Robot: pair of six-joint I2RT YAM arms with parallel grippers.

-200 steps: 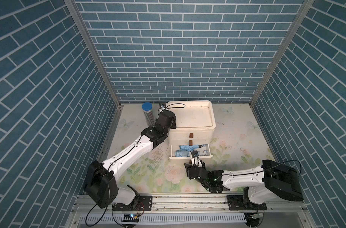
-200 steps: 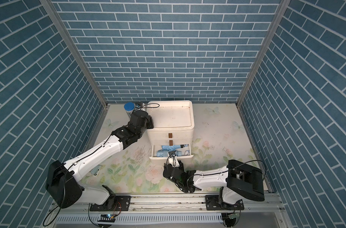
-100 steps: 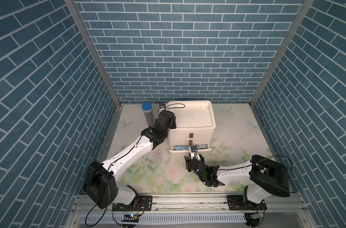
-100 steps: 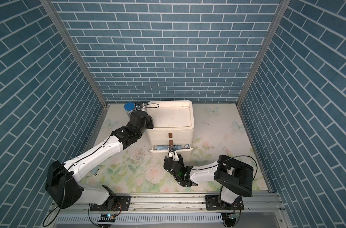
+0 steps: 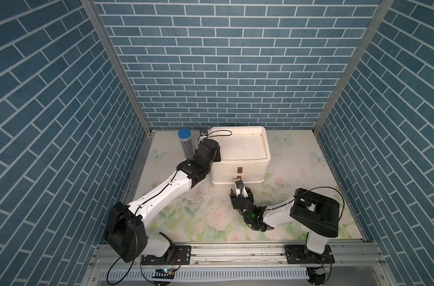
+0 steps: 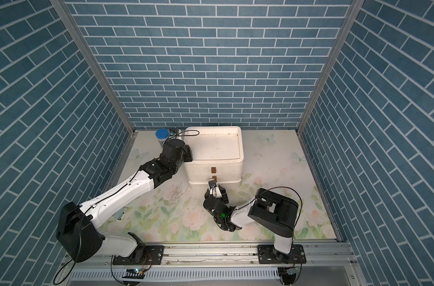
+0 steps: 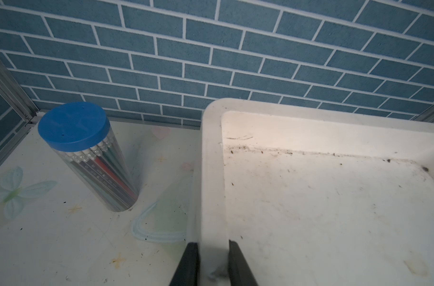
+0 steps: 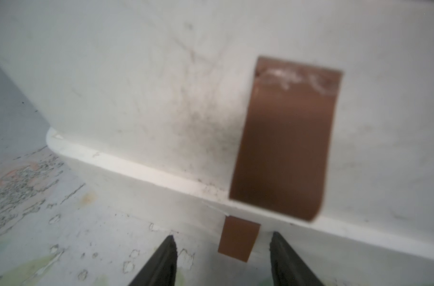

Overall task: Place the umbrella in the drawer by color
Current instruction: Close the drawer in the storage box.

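The white drawer unit (image 5: 225,170) (image 6: 203,170) stands at the back of the floor with its lower drawer still slightly out. The umbrella is hidden. My left gripper (image 7: 212,244) is shut on the left rim (image 7: 211,173) of the unit's top tray, one finger on each side of it. My right gripper (image 8: 222,239) is open, low at the unit's front (image 5: 240,188). The lower drawer's brown tab (image 8: 239,239) sits between its fingertips, which do not touch it. The upper drawer's brown tab (image 8: 282,138) is above it.
A clear tube of pens with a blue lid (image 5: 185,141) (image 7: 87,153) stands left of the unit, near the back left corner. A small pale-blue item (image 6: 120,213) lies on the floral floor beside the left arm. Brick walls enclose three sides.
The lower drawer, open a second ago with a blue thing inside, has slid nearly shut. My right gripper has moved forward to the unit's front. The left arm has stayed put.
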